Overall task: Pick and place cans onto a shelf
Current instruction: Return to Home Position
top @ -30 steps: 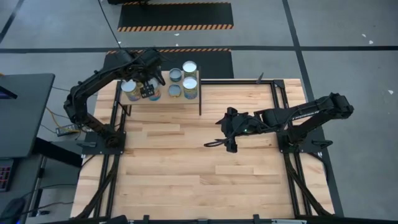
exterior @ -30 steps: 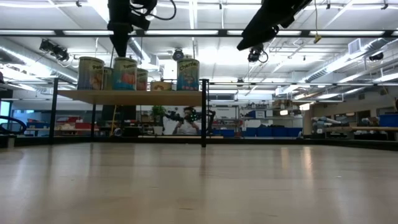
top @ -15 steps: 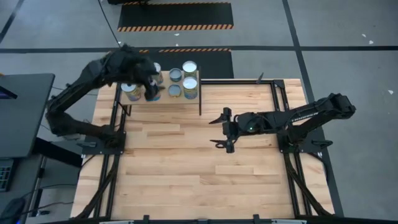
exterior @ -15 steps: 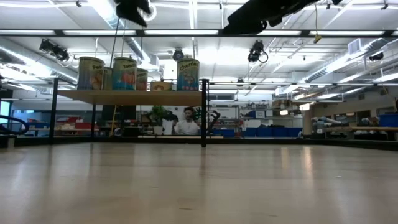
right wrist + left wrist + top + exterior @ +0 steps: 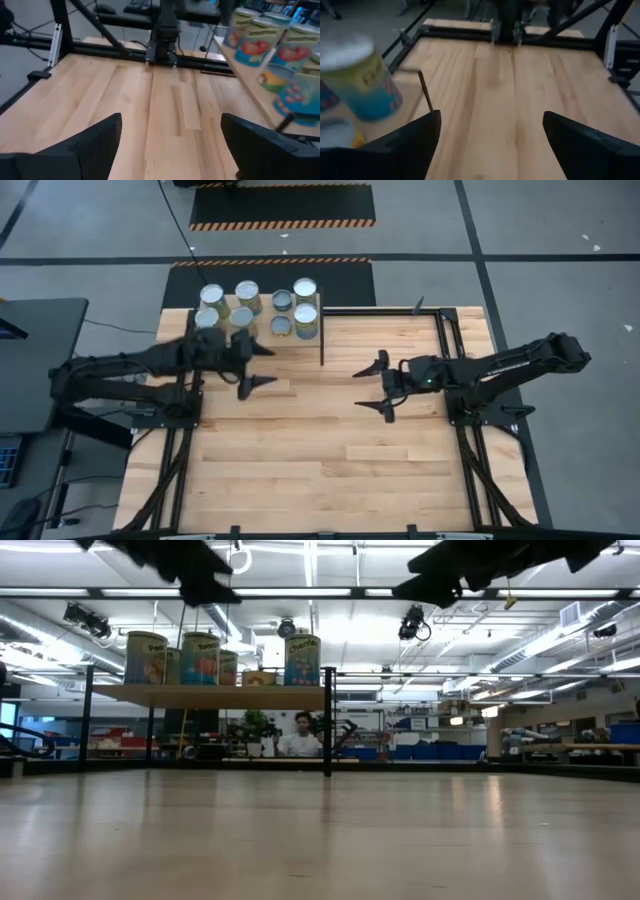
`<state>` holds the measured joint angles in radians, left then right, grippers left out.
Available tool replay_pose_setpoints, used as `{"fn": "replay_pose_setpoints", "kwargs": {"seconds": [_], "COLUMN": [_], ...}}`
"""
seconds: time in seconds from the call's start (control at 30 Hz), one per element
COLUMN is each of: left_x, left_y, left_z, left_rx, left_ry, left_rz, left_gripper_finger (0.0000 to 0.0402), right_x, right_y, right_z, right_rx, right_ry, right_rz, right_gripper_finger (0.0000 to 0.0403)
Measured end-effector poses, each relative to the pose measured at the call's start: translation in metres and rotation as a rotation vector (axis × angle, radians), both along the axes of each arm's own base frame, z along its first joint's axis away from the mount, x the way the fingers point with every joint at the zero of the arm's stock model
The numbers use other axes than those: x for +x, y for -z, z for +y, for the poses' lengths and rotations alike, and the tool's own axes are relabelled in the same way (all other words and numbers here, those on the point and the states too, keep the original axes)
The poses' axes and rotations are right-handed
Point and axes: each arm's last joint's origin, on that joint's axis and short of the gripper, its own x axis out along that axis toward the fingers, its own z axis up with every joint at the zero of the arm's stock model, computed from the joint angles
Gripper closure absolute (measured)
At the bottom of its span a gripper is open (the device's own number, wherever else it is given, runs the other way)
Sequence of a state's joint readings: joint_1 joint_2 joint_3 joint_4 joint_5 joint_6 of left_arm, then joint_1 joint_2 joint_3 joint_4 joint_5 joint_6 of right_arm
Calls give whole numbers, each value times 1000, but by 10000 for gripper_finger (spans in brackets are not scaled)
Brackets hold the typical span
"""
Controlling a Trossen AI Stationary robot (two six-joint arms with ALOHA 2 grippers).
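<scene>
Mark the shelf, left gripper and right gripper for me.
shelf [image 5: 220,696]: low view, board's front edge.
left gripper [image 5: 266,366]: high view, between its fingers.
right gripper [image 5: 366,388]: high view, between its fingers.

Wooden table — raised shelf at one corner, cans upright on top

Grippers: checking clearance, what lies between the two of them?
Only bare tabletop between the left gripper and the right gripper, per the high view.
</scene>
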<state>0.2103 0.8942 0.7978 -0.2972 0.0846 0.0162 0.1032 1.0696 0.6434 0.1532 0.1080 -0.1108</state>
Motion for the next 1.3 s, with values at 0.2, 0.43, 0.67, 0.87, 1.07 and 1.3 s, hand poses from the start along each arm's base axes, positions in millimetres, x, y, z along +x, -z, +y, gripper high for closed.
{"fn": "replay_pose_setpoints", "kwargs": {"seconds": [0.2, 0.43, 0.67, 0.87, 1.07, 1.3], "left_x": [-14, -24, -27, -25, -22, -38], "left_y": [46, 84, 108, 99, 94, 90], "left_z": [-19, -25, -24, -23, -33, -45], "left_rx": [11, 16, -28, -12, 25, 97], "left_ry": [14, 19, -38, -60, 18, 11], "left_rz": [-10, 35, 136, 51, -8, -95], "left_gripper_finger": [45, 45, 45, 45, 45, 45], "right_x": [-25, -43, -38, -37, -43, -84], "right_y": [5, 22, 24, 17, 19, 32], "right_z": [-2, -12, -34, -37, -27, -22], "right_rx": [10, 71, 67, 27, 12, 71], "right_ry": [29, 136, 199, 189, 133, 144], "right_rz": [-60, -119, -128, -201, -250, -362], "right_gripper_finger": [55, 55, 55, 67, 161, 288]}}
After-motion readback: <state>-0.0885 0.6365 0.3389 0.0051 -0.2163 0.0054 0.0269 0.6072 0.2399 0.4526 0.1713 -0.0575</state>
